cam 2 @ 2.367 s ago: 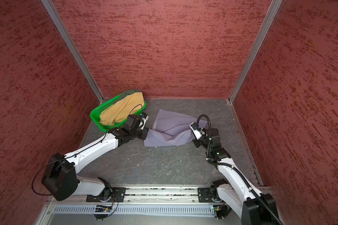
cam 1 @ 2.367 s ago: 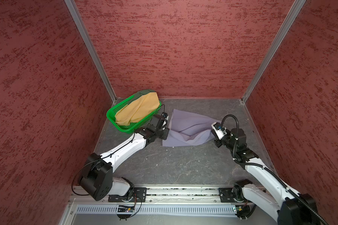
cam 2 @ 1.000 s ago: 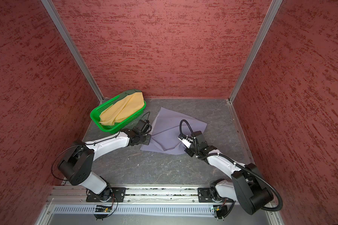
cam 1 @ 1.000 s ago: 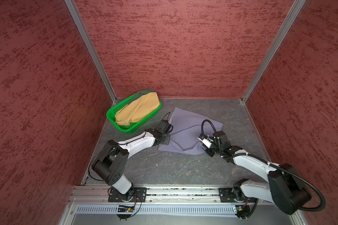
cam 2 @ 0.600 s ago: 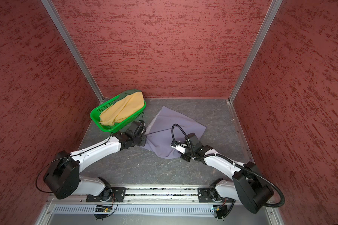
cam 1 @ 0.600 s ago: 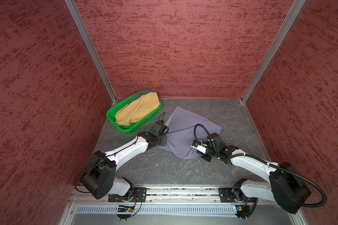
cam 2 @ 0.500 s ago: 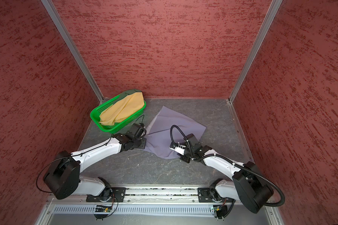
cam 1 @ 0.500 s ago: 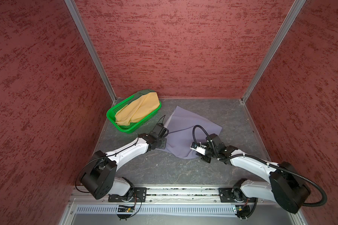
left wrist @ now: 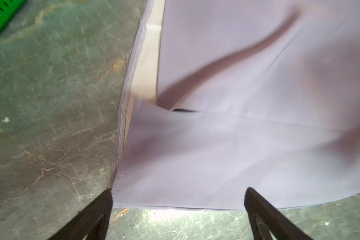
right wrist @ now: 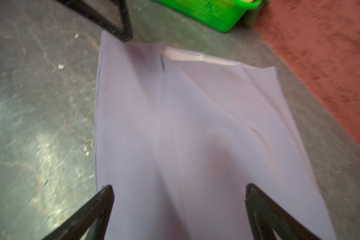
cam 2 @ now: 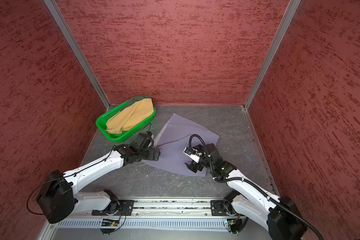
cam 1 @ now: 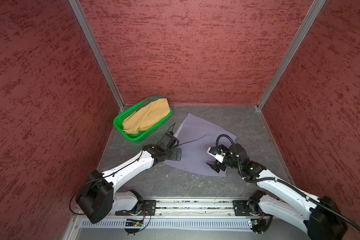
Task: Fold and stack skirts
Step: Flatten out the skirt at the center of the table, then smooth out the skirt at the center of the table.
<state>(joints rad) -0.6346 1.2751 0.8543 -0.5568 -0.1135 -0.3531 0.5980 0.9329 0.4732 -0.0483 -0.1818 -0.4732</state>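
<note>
One smooth lavender-grey skirt (cam 1: pixel 195 155), flat trapezoid, diagonal crease, on veined tabletop (cam 1: pixel 175 182).

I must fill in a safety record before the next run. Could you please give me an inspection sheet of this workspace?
Surface: grey marbled table, a few pale specks.
Job's things: lavender-grey skirt spread on the table, one long wrinkle; mustard-yellow skirt in the green basket, over a dark green skirt.
Clutter: nothing seen.
Grippers: left gripper at the lavender-grey skirt's corner, right gripper over its near edge; both jaws open, gripping nothing.
Cables: black cable looped above the right wrist.
Surroundings: red textured walls on three sides; metal rail in front.
</note>
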